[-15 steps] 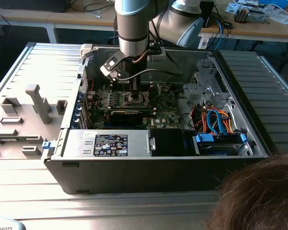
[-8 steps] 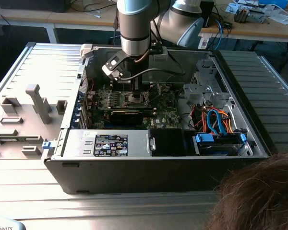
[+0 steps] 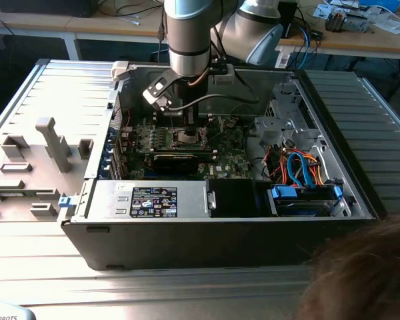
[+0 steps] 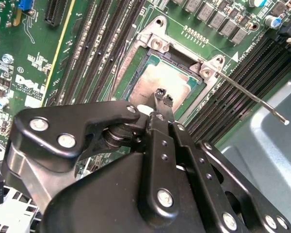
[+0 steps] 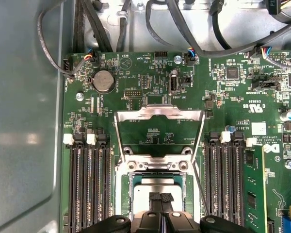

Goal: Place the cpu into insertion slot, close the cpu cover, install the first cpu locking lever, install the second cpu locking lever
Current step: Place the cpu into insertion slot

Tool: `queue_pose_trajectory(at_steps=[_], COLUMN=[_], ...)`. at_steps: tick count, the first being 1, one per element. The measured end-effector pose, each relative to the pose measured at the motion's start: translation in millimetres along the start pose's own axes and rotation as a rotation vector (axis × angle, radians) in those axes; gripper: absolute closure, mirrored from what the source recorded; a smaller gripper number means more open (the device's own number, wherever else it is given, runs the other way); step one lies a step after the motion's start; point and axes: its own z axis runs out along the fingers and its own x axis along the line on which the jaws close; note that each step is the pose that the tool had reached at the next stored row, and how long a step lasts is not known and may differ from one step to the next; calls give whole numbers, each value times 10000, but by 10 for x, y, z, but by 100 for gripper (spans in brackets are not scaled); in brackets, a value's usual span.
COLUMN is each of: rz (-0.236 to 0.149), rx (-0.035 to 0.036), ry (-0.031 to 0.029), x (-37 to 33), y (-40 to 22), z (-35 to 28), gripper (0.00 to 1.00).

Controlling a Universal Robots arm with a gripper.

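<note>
Gripper: we log jaws pressed together, empty, tips directly above the cpu. It lies flat in the insertion slot; cpu cover stands open beyond it.

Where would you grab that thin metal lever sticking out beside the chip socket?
Probably the free tip of the locking lever, pinched across from above: the rod is thin and straight and juts clear over the memory slots.
</note>
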Motion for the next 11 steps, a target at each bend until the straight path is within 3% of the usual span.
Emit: queue_pose_trajectory(at_steps=[7,11], rz=[2,0], rx=[37,37], ry=[1,0], x=[1,1], y=[42,50], z=[-23,-154], gripper=[89,89])
